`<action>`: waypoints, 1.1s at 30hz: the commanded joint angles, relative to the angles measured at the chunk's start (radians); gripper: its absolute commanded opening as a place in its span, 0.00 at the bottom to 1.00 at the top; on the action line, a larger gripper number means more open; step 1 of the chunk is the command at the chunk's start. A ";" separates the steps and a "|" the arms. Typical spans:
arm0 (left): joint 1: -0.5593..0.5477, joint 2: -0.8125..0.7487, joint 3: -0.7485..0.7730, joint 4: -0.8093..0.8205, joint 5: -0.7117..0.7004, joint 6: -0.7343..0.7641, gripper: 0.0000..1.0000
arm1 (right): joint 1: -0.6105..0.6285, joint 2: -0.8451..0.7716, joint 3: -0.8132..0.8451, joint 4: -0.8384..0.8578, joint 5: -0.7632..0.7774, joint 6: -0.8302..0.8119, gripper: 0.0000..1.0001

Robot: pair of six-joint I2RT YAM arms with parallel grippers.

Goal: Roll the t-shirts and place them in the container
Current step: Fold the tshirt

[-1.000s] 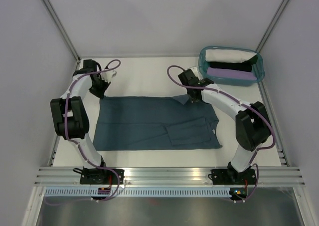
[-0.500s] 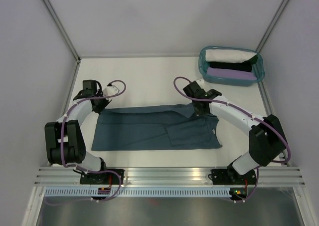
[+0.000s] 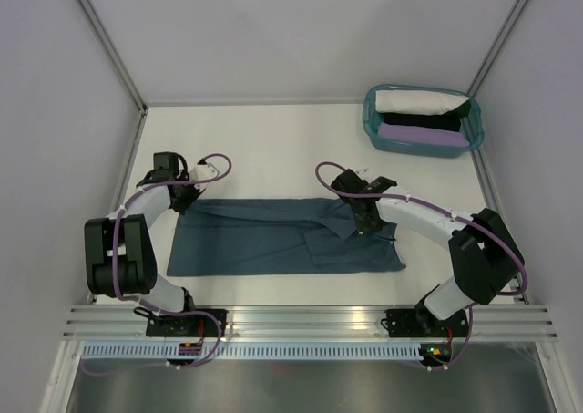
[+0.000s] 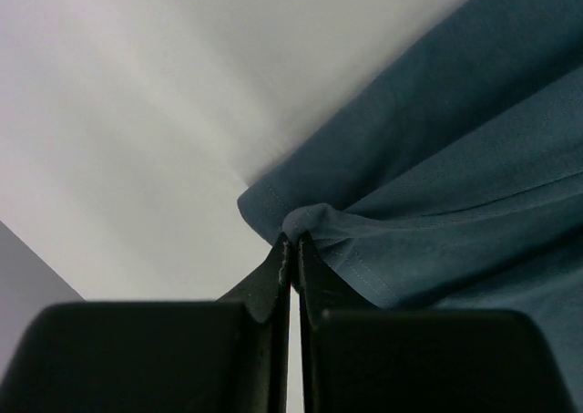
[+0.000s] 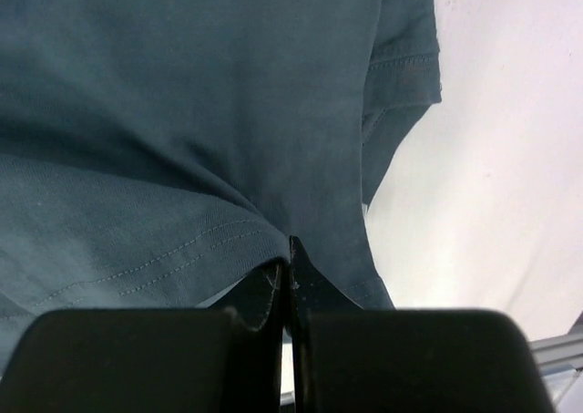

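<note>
A slate-blue t-shirt (image 3: 264, 242) lies flat across the middle of the table as a long band, its far edge lifted and drawn nearward. My left gripper (image 3: 186, 198) is shut on the shirt's far left corner; in the left wrist view the gripper (image 4: 293, 242) pinches a bunched hem of the shirt (image 4: 437, 158). My right gripper (image 3: 358, 220) is shut on the far edge near the right end, over the folded sleeve. In the right wrist view the gripper (image 5: 290, 249) grips a stitched hem of the shirt (image 5: 182, 112).
A teal basket (image 3: 368, 119) stands at the back right corner, holding a white bundle (image 3: 410, 100), a black one (image 3: 424, 119) and a lilac one (image 3: 419, 135). Grey walls enclose the table; an aluminium rail (image 3: 301, 320) runs along the near edge.
Both grippers have moved toward the near edge, dragging the shirt's far edge with them. The shirt now covers a narrower band than one second ago.
</note>
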 commanded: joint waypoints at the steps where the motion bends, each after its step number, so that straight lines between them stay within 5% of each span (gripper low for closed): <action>1: 0.008 0.004 -0.013 0.035 -0.002 0.046 0.04 | 0.017 -0.004 0.046 -0.096 0.019 0.031 0.00; 12: 0.013 0.032 -0.028 0.041 0.009 0.067 0.04 | 0.086 0.035 -0.030 -0.068 -0.038 0.089 0.06; 13: 0.014 0.035 -0.028 0.041 0.009 0.070 0.05 | 0.087 0.030 -0.034 -0.059 -0.044 0.089 0.09; 16: 0.016 0.015 -0.031 0.038 0.010 0.081 0.18 | 0.087 0.005 -0.026 -0.056 -0.067 0.080 0.49; 20: 0.036 -0.076 -0.033 0.007 0.058 0.081 0.41 | 0.087 -0.059 0.031 -0.111 -0.124 0.060 0.60; 22: 0.046 -0.125 -0.024 -0.054 0.073 0.098 0.44 | 0.087 -0.111 0.074 -0.130 -0.153 0.057 0.63; 29: 0.137 -0.206 0.065 -0.296 0.154 0.191 0.53 | 0.051 -0.205 0.112 -0.031 -0.045 0.125 0.64; 33: 0.145 -0.203 0.151 -0.409 0.225 0.179 0.52 | -0.094 -0.205 0.049 0.166 -0.208 0.123 0.37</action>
